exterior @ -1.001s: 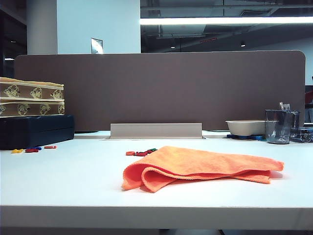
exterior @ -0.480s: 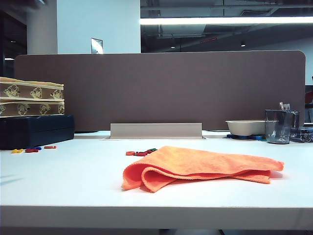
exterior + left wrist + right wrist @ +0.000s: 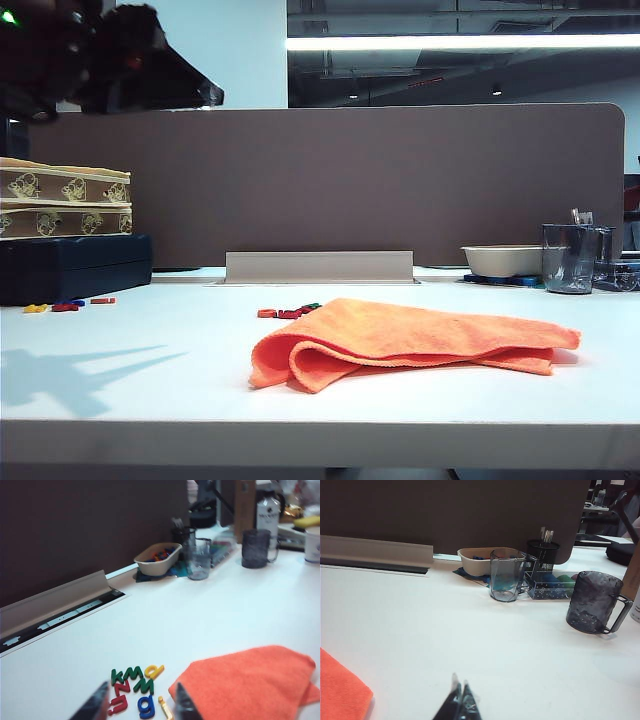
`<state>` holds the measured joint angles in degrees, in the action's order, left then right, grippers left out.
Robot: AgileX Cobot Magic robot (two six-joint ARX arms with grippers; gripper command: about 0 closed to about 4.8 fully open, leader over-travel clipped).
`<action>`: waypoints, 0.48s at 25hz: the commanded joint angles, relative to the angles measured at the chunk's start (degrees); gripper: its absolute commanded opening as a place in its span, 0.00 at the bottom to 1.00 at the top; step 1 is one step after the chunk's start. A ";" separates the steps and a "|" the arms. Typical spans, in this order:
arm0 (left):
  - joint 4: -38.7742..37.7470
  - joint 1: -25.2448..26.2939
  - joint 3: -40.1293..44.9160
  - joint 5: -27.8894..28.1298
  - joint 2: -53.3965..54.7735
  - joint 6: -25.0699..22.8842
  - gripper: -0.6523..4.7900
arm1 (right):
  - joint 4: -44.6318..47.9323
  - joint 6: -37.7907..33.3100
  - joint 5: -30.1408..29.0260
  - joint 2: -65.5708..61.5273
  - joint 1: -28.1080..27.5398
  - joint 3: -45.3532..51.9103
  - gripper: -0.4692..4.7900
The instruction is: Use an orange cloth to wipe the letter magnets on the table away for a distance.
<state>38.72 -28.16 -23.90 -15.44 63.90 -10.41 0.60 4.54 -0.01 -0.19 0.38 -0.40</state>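
Orange cloth [image 3: 400, 345] lies folded at centre frame, untouched. Left gripper [image 3: 140, 705] hovers parted over letter magnets [image 3: 137, 687]; right gripper [image 3: 459, 702] pinched closed, empty.

Orange cloth [image 3: 342, 690] cut by frame edge; left arm [image 3: 100, 55] blurred.

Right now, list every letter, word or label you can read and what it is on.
"k", "M": green letter magnets on the table.
"g": blue magnet.
Other magnets: not clearly readable.
Bottle label: blurred.
Patterned boxes: no legible text.
Left pincer open over the magnets; right pincer shut over the table.
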 commanded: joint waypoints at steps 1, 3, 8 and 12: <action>6.51 -0.02 -0.15 -0.20 2.16 4.87 0.41 | 0.92 -0.07 0.04 0.20 0.02 0.44 0.08; 8.72 -0.02 -0.15 -0.22 3.21 6.62 0.41 | 0.92 -0.07 0.04 0.20 0.02 0.44 0.08; 11.37 -0.02 -0.26 -0.24 6.12 7.91 0.41 | 0.92 -0.07 0.04 0.20 0.02 0.44 0.08; 10.78 -0.02 -1.38 -0.44 7.74 7.89 0.54 | 0.90 -0.07 0.04 0.20 0.02 0.44 0.08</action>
<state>49.01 -28.14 -24.29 -15.44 71.00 -2.72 0.60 4.54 -0.01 -0.19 0.38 -0.40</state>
